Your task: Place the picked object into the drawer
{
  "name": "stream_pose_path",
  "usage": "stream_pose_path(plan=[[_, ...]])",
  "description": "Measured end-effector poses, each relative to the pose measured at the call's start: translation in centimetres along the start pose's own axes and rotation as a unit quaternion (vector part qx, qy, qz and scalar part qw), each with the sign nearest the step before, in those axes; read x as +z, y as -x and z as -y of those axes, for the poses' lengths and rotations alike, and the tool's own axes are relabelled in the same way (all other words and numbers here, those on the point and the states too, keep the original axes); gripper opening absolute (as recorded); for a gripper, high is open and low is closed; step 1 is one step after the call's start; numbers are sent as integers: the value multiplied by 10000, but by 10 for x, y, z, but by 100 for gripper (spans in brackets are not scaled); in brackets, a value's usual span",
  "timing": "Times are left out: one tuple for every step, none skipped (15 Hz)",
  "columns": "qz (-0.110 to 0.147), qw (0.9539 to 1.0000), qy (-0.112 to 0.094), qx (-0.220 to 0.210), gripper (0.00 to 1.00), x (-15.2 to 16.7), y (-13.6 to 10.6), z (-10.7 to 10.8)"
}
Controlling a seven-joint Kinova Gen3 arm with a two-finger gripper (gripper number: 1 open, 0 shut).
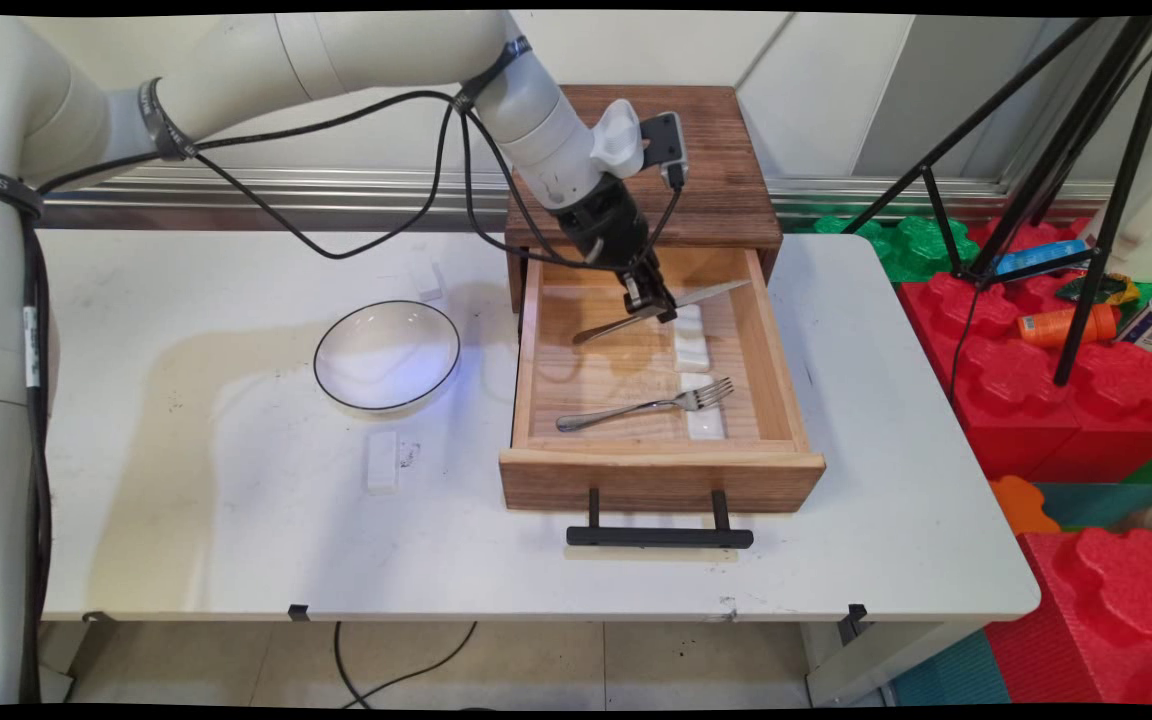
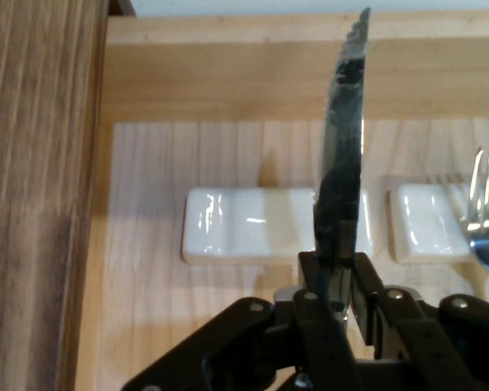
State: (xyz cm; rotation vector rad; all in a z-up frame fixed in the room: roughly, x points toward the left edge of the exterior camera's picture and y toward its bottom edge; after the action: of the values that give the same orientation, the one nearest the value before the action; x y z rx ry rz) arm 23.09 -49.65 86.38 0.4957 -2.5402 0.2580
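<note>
Fingers (image 2: 336, 269) pinched on a table knife (image 1: 658, 307) near where blade meets handle; the knife hangs over the open wooden drawer (image 1: 781, 370), blade toward its right wall, above the rear white rest (image 1: 689, 340).

Risk: thin metal, narrow pinch; the knife could pivot or slip and drop beside the rest. Blade tip lies near the drawer wall and could strike it.

Fork (image 1: 641, 406) lies on the front rest (image 1: 705, 424). Bowl (image 1: 387, 354) well apart on the surface (image 1: 236, 500).

No legible writing on these things.

Bright, even light; soft shadows on table (image 1: 236, 500); glare on knife (image 2: 342, 163); edges bowed
</note>
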Motion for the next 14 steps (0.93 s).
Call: stream_pose_path(plan=[[18,10000,6,-9,0,3,3,1],[30,10000,11,-13,0,5,4,2],[47,10000,18,-20,0,7,7,3],[57,10000,22,-22,0,9,9,4],[72,10000,27,-29,0,11,11,5],[81,10000,31,-34,0,13,12,6],[94,9999,39,-36,0,15,14,7],[104,9999,41,-44,0,17,16,8],[117,9999,47,-51,0,19,18,8],[128,9999,54,-56,0,20,20,9],[138,9999,62,-58,0,22,21,9],[148,9998,69,-60,0,24,22,10],[155,9998,74,-62,0,25,23,10],[158,9998,76,-63,100,26,24,10]])
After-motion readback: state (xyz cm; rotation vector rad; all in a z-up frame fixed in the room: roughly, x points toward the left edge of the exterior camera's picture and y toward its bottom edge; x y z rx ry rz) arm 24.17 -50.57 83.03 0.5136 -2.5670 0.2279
